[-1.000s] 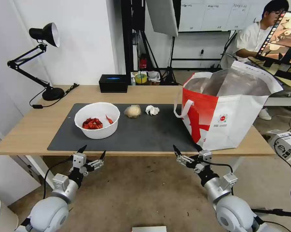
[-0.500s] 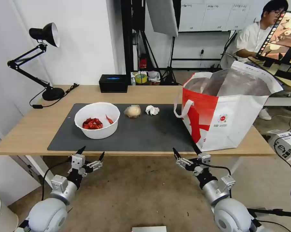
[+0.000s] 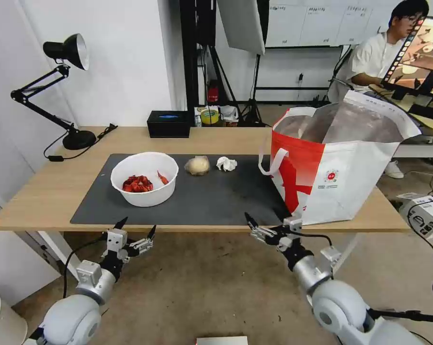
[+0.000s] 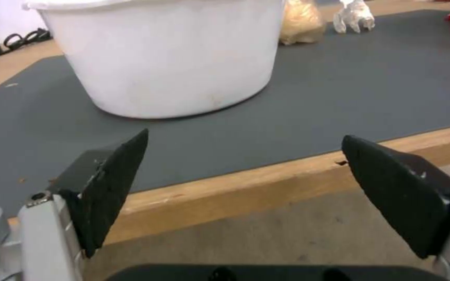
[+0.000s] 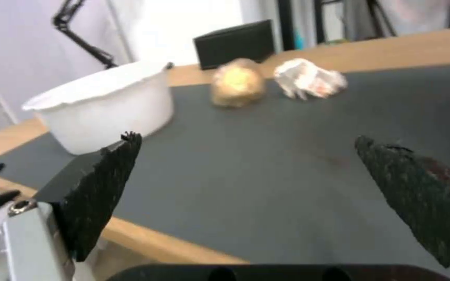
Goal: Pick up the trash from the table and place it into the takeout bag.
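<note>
I can read no text from here: the takeout bag at right of the frame carries a small round logo (its lettering too small).

Table: light-wood top, carrying everything; its near edge is lying just beyond both open pincers.
Mat: dark grey, lying flat along the middle of the top.
Bowl: white, sitting on the mat straight ahead of the left gripper.
Paper ball: beige, resting on the mat beyond the bowl, toward the right gripper's side.
Tissue wad: white, lying just beside the ball.
Takeout bag: standing upright just past the right gripper.
Tissue box, lamp: sitting at the far edge.
</note>
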Controlling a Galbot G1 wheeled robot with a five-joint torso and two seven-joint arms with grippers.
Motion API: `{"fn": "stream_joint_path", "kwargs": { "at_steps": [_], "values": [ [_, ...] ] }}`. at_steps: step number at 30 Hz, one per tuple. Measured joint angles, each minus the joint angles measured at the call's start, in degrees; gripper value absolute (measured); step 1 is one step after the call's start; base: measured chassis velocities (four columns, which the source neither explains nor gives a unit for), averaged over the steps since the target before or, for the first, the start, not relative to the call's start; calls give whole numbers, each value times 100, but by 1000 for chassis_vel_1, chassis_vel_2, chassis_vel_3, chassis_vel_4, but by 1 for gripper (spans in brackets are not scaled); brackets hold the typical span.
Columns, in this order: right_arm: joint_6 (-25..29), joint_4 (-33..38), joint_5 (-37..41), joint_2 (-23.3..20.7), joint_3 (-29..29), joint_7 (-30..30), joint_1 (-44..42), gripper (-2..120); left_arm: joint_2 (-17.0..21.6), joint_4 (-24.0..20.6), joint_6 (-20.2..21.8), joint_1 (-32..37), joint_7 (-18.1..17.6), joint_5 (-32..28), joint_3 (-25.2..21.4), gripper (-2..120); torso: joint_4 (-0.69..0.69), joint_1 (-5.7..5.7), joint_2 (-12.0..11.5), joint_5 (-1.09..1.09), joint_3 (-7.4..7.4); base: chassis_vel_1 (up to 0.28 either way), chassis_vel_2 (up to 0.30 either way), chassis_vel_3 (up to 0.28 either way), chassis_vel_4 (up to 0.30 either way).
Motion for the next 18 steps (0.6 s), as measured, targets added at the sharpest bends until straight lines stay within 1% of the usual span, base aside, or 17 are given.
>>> {"fn": "stream_joint_path", "kwargs": {
  "at_steps": [4,5,7,8,10,12,14,15,18],
  "values": [
    [-164,-286,274,13,-618,-12,934,100,-19,-102,7,98,0,70,-41,100,-1,0,0,0,1,0,0,0,0],
    [-164,-286,274,13,-618,-12,934,100,-19,-102,7,98,0,70,-41,100,-1,0,0,0,1,0,0,0,0],
    [-226,-511,399,93,-965,92,1467,100,-20,-145,12,167,0,119,-93,100,1,0,0,0,0,0,0,0,0],
    [-226,-511,399,93,-965,92,1467,100,-20,-145,12,167,0,119,-93,100,1,0,0,0,0,0,0,0,0],
    [-360,-752,522,245,-1284,295,1929,100,-65,-154,15,212,-3,150,-150,100,0,0,0,0,1,0,0,0,0],
    [-430,-822,578,298,-1368,381,2067,100,-77,-156,15,226,-3,159,-164,100,-1,0,0,0,0,0,0,0,0],
    [-657,-1071,787,511,-1617,679,2520,100,-101,-167,15,276,-4,185,-203,100,0,0,0,-1,1,0,0,0,0],
    [-657,-1071,787,511,-1617,679,2520,100,-101,-167,15,276,-4,185,-203,100,0,0,0,-1,1,0,0,0,0],
    [-794,-1419,812,767,-1830,920,2970,100,-119,-183,15,319,33,187,-249,100,0,0,0,-1,1,0,0,0,0]
  ]
}}
